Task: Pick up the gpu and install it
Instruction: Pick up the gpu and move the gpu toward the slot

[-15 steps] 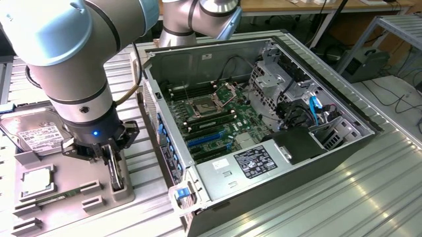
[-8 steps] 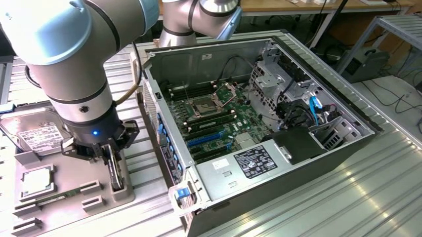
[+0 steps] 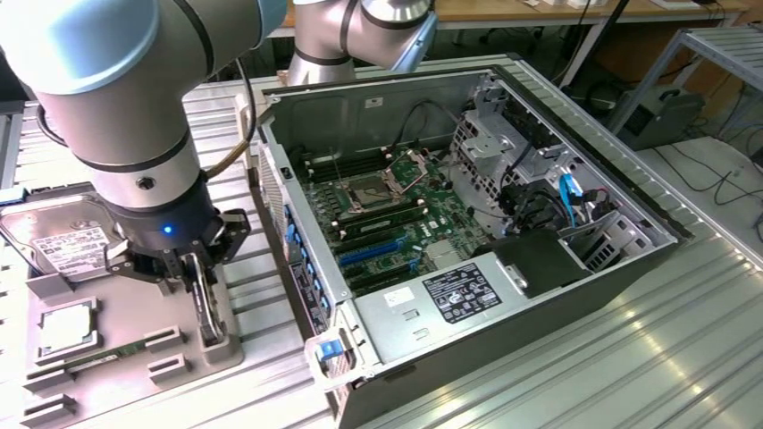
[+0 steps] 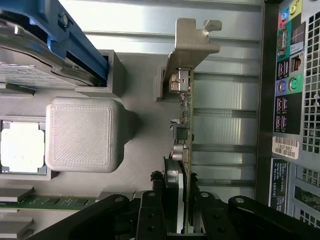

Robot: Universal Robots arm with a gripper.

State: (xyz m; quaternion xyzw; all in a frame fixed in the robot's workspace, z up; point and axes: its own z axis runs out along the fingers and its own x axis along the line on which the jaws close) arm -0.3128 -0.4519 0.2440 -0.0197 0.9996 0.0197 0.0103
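The gpu [image 3: 210, 315] stands on edge in a slot of the grey parts holder [image 3: 131, 304], at the exterior view's left beside the open computer case [image 3: 394, 85]. In the wrist view I see the gpu [image 4: 183, 117] edge-on as a thin green card with its silver end bracket [image 4: 192, 47] at the far end. My gripper [image 3: 197, 273] comes down from above with a black finger on each side of the card. In the wrist view my gripper [image 4: 176, 202] is shut on the card's fan end, fingertips [image 4: 150, 207] pressing its faces.
On the holder lie a hard drive [image 3: 66, 237], a CPU [image 3: 66, 326] and a memory stick [image 3: 107, 357]. The motherboard [image 3: 394, 210] with blue slots [image 3: 370, 255] lies inside the case. A grey printed block [image 4: 80, 135] sits next to the gpu. The case's rear ports [image 4: 292, 95] face the holder.
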